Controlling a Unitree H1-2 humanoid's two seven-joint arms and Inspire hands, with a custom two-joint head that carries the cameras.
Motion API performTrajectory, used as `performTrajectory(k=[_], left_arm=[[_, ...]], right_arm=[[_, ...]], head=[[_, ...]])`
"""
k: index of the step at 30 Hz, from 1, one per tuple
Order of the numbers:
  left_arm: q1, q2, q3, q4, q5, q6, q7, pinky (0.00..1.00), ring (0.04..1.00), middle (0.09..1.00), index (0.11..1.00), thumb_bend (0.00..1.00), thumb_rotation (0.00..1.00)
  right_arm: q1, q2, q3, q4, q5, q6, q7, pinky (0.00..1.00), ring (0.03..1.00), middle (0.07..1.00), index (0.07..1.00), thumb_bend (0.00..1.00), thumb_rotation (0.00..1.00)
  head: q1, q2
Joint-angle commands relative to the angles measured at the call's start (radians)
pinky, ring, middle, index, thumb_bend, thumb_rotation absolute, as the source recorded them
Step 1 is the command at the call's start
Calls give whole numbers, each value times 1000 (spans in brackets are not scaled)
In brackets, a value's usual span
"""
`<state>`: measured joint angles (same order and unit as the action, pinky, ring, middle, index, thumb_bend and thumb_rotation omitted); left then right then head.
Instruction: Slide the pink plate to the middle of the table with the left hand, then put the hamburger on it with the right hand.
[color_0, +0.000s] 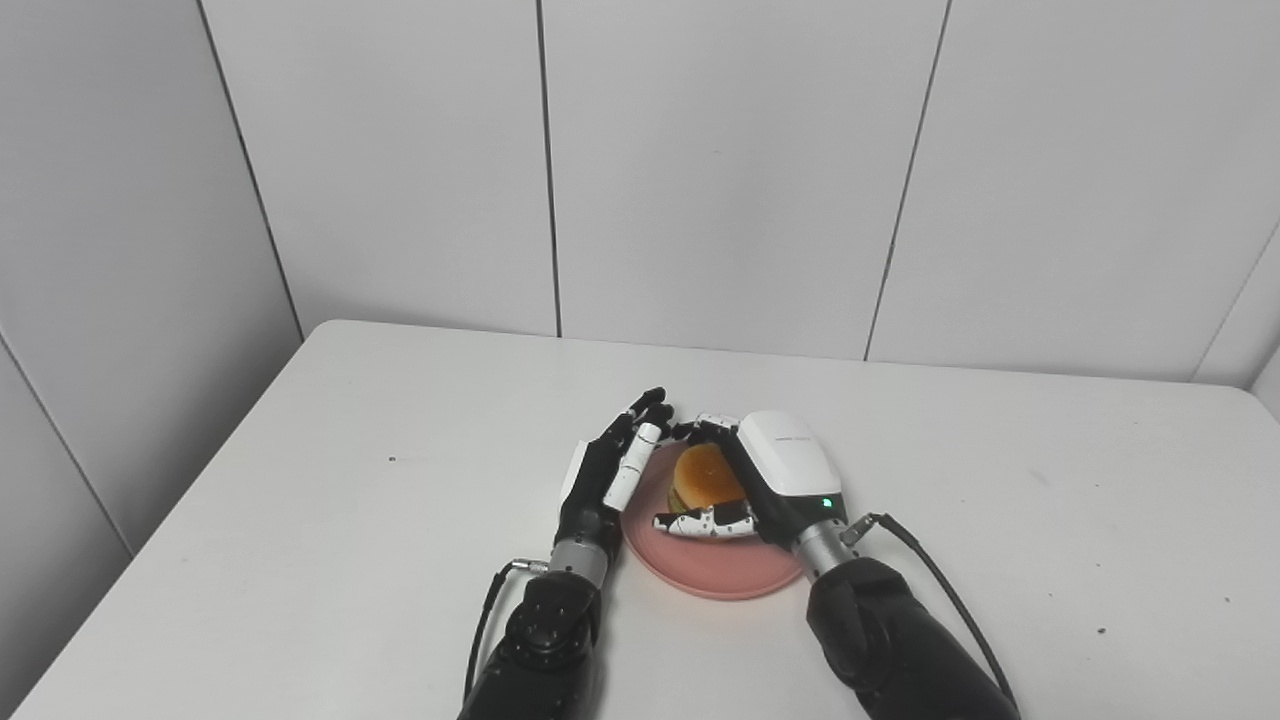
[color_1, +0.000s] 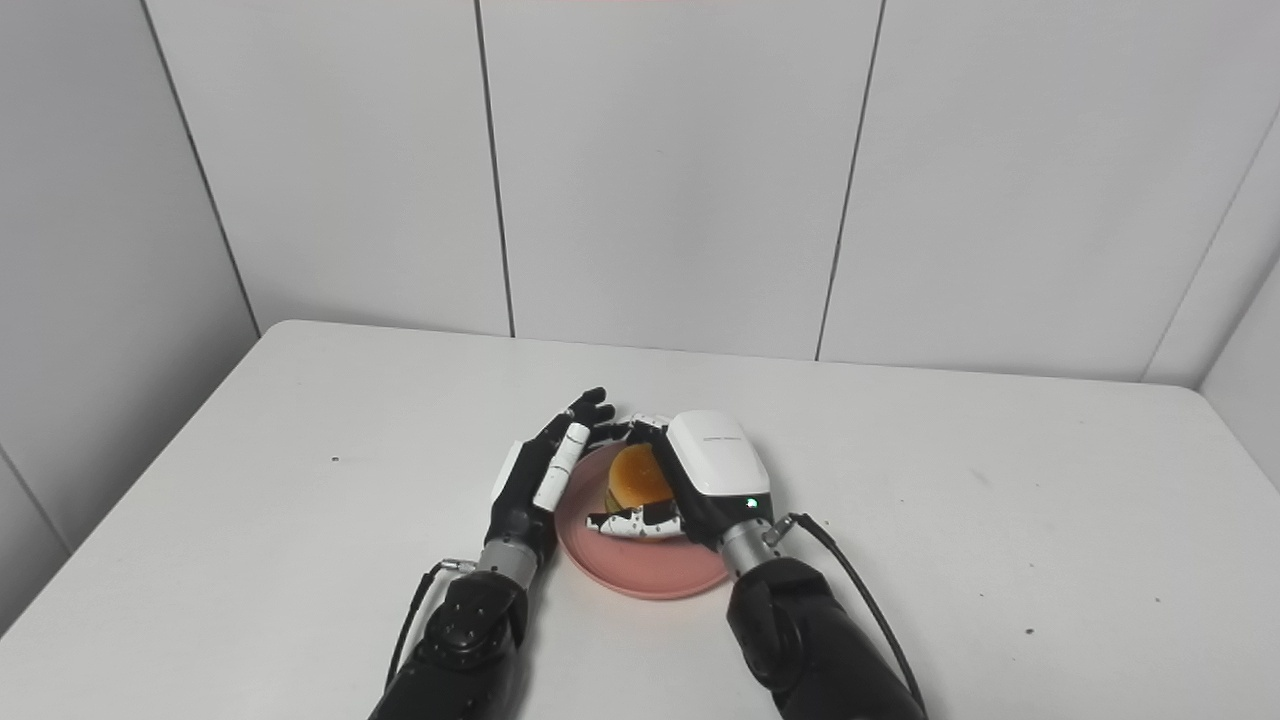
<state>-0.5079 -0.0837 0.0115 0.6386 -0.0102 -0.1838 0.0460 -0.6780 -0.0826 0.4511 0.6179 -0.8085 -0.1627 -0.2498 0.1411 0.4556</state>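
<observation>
The pink plate (color_0: 700, 565) lies on the white table (color_0: 350, 520) near the middle, close to the front. The hamburger (color_0: 703, 478) sits on the plate, its orange bun top showing. My right hand (color_0: 775, 480) is over the plate with its fingers and thumb wrapped around the hamburger. My left hand (color_0: 612, 465) stands on edge against the plate's left rim, fingers straight and apart, holding nothing. The same scene shows in the right eye view, with the plate (color_1: 640, 570) and hamburger (color_1: 636, 478).
The table ends at a grey panelled wall (color_0: 720, 170) behind. The table's left edge (color_0: 150, 545) runs diagonally. A few small dark specks mark the tabletop.
</observation>
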Motion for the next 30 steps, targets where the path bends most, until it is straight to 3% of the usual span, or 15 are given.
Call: performTrajectory(k=[1,6,9,15,19,22,26,27,30], left_arm=[[-22,-11,-1,19,-16,1,-16,854,870,871,827,672,777],[-25,-10,3,15,-29,20,-27,878,894,901,883,749,765],[-24,-11,6,10,-35,24,-33,875,896,904,884,756,774],[-24,-9,6,8,-47,17,-39,887,897,895,872,671,735],[-22,-4,-2,3,-31,28,-29,882,903,896,874,726,821],[-19,-4,3,1,-41,28,-35,869,888,862,757,811,854],[-14,-9,15,-19,-52,31,-24,907,884,848,740,827,851],[-13,-12,18,-23,-48,19,-13,912,871,880,710,807,860],[-13,-15,24,-21,-33,-10,15,897,857,886,706,807,881]], right_arm=[[-33,0,-8,-65,10,14,10,830,837,846,788,740,983],[-25,4,-3,-125,-7,53,37,982,936,928,834,864,1000],[-23,1,2,-154,-27,73,45,998,963,946,850,884,1000],[-23,-6,3,-184,-52,105,59,1000,963,945,857,900,1000],[-21,-18,-9,-206,-58,105,53,1000,949,934,857,852,1000],[-16,-19,-43,-224,-26,96,40,983,926,916,851,811,1000],[-9,-1,-125,-225,88,74,42,927,908,907,844,810,1000],[-8,6,-156,-215,133,66,38,795,872,883,827,848,1000],[-2,29,-236,-180,275,12,34,746,861,876,821,866,1000]], head=[[1,2],[-4,5],[-6,8],[-8,11],[-10,10],[-10,10],[-13,10],[-13,10],[-14,9]])
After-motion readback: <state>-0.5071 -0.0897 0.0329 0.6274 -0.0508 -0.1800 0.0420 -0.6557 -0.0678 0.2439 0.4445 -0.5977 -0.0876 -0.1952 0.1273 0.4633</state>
